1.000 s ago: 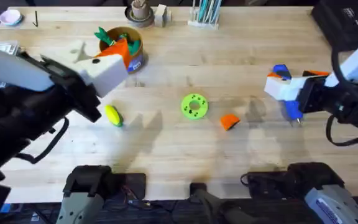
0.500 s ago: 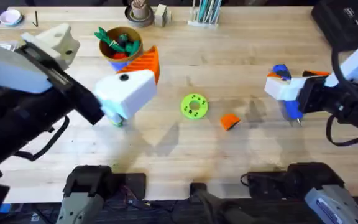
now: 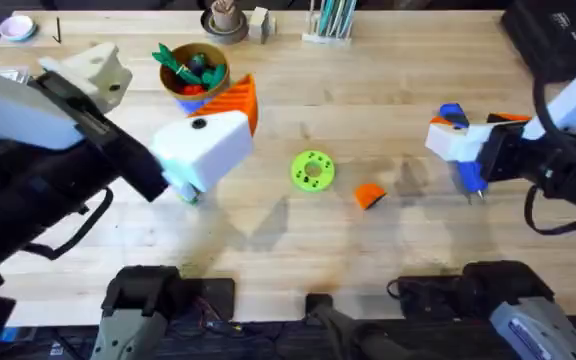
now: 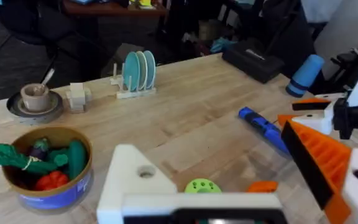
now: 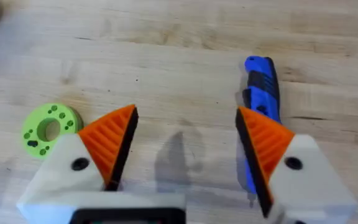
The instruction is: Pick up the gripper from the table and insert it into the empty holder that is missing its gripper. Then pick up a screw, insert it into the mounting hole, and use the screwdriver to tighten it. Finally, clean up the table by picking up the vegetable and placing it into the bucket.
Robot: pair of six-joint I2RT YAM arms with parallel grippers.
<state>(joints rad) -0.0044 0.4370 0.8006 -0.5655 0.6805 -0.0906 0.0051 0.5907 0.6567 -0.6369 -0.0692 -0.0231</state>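
Left arm: raised high over the worktop [image 3: 388,270], reaching toward the green disc [image 3: 313,170].
Left end effector [image 3: 168,115]: fingers spread wide, nothing between them; one finger bare white, the other with an orange ribbed pad.
Right end effector [image 3: 468,150]: spread open, one finger over the screwdriver [image 3: 465,160], well right of the disc.
Gripper [image 3: 369,196]: lying on the worktop just right of the disc.
Bucket [image 3: 195,80]: up-left of the disc, behind the left end effector.

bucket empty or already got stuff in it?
Not empty: the bucket holds green and red toy vegetables, seen from overhead and left wrist.
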